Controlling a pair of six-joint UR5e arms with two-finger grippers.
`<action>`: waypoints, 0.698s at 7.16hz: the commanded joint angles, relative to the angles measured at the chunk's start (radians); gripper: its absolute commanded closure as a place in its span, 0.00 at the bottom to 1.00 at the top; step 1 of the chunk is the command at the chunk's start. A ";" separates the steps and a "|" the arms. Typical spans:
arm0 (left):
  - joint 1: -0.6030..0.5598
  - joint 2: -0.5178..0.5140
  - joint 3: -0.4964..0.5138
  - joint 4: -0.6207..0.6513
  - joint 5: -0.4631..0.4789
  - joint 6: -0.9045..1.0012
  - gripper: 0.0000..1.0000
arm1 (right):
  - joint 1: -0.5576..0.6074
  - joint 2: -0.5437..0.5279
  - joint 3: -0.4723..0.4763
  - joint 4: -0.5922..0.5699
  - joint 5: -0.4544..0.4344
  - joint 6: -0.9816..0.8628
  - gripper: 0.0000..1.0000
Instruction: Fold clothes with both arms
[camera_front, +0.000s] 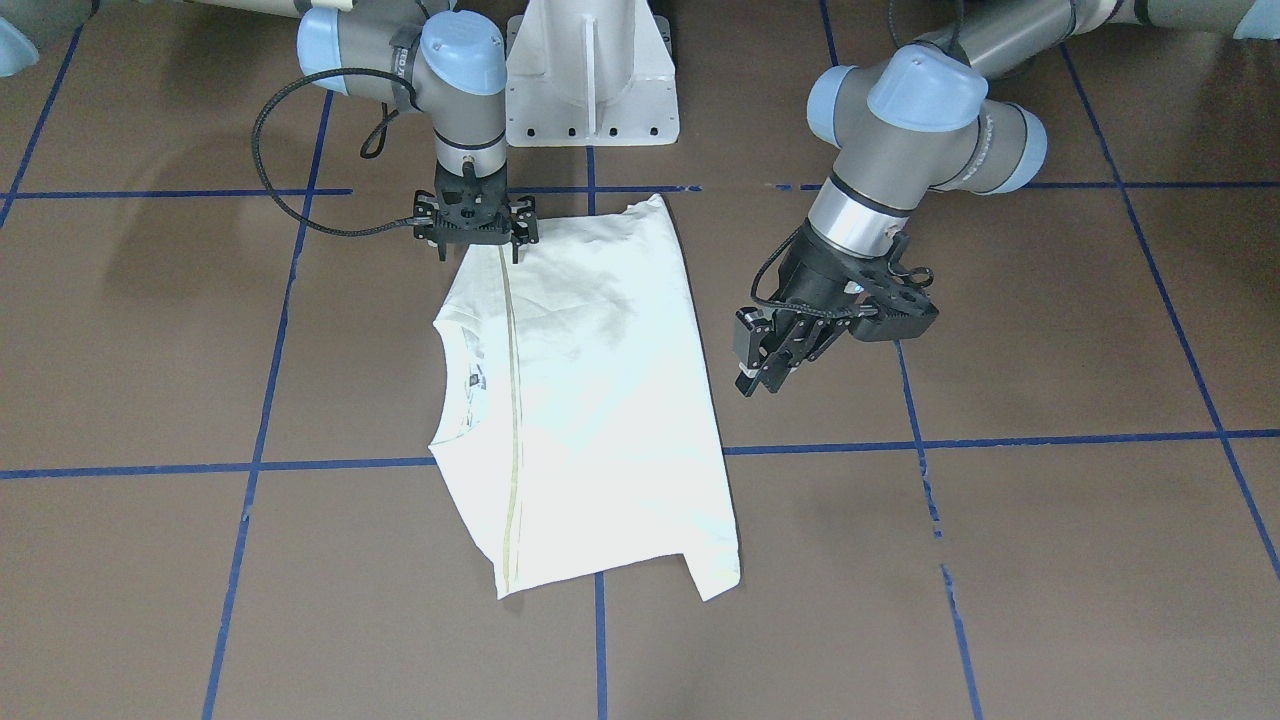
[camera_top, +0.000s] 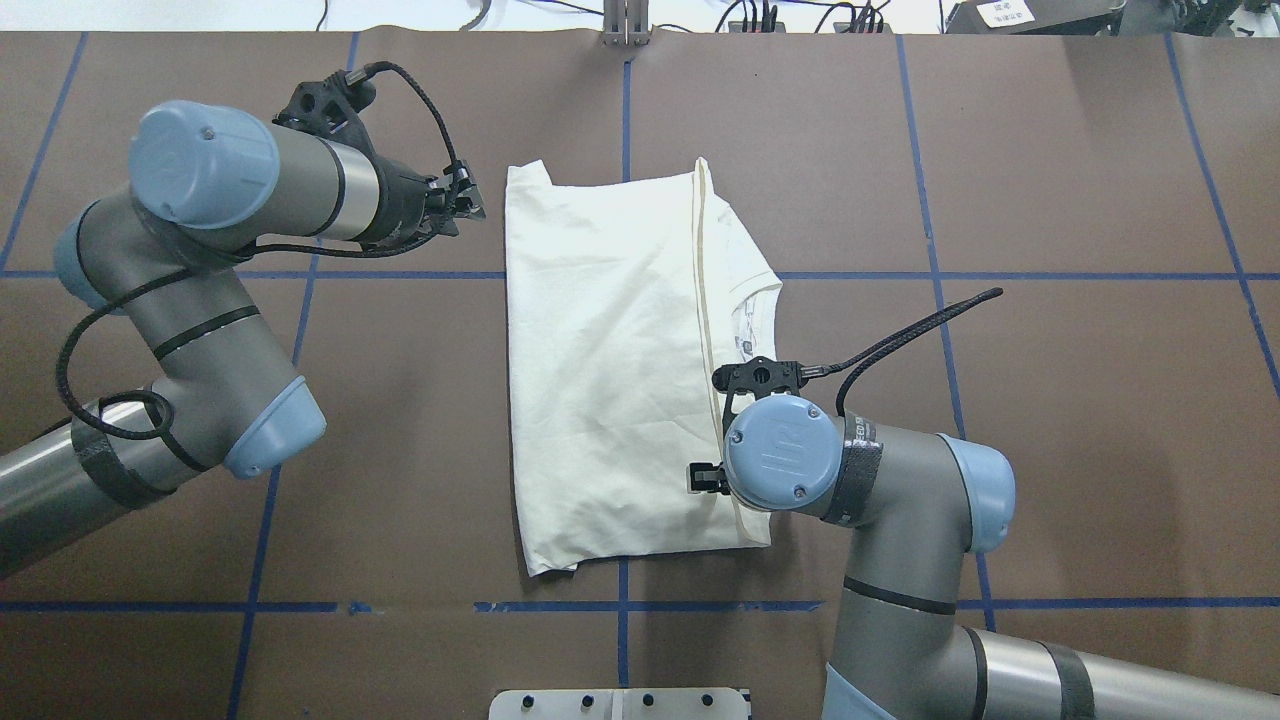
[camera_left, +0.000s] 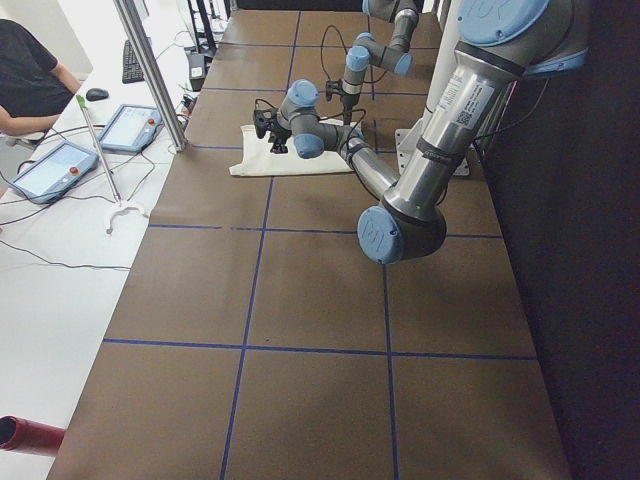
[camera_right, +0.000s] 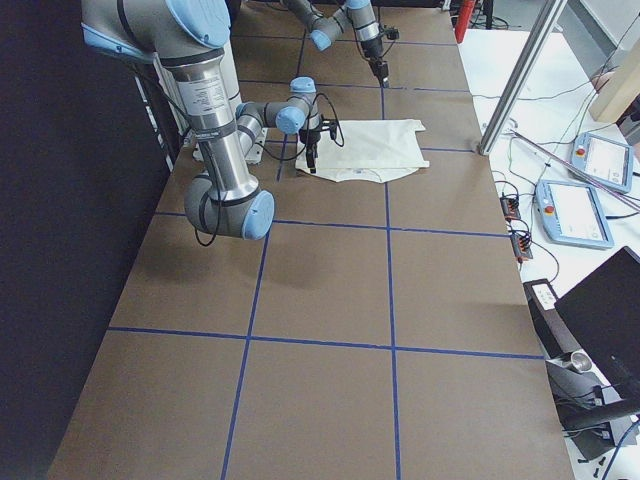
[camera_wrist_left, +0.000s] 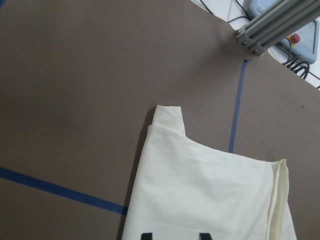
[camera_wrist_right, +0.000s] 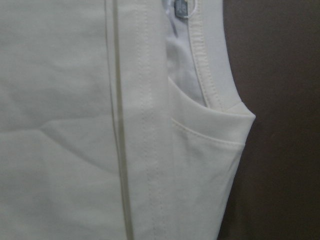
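OK, T-shirt (camera_top: 610, 380) lies part-folded, flat on the table (camera_top: 1050, 400), collar (camera_top: 748, 318) to the right. Both grippers are spread and empty. Left gripper (camera_top: 463, 205) is at the far-left corner, right gripper (camera_front: 478, 254) over the near collar-side edge. Pinch all layers evenly before you lift.

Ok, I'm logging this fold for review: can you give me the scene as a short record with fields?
Garment: cream-white T-shirt, folded, plain side up, on the brown table
Left gripper: off the T-shirt, on the side opposite its neckline, jaws open
Right gripper: over the T-shirt's edge nearest the white pedestal base, jaws open
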 joint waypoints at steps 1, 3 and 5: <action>0.000 0.000 0.001 0.000 0.000 0.000 0.58 | -0.004 -0.005 0.005 -0.047 0.000 -0.045 0.00; 0.000 -0.001 0.002 0.000 0.000 0.002 0.58 | 0.013 -0.037 0.036 -0.052 0.009 -0.054 0.00; 0.000 -0.003 0.002 0.000 0.000 0.002 0.58 | 0.031 -0.254 0.201 -0.048 0.006 -0.166 0.00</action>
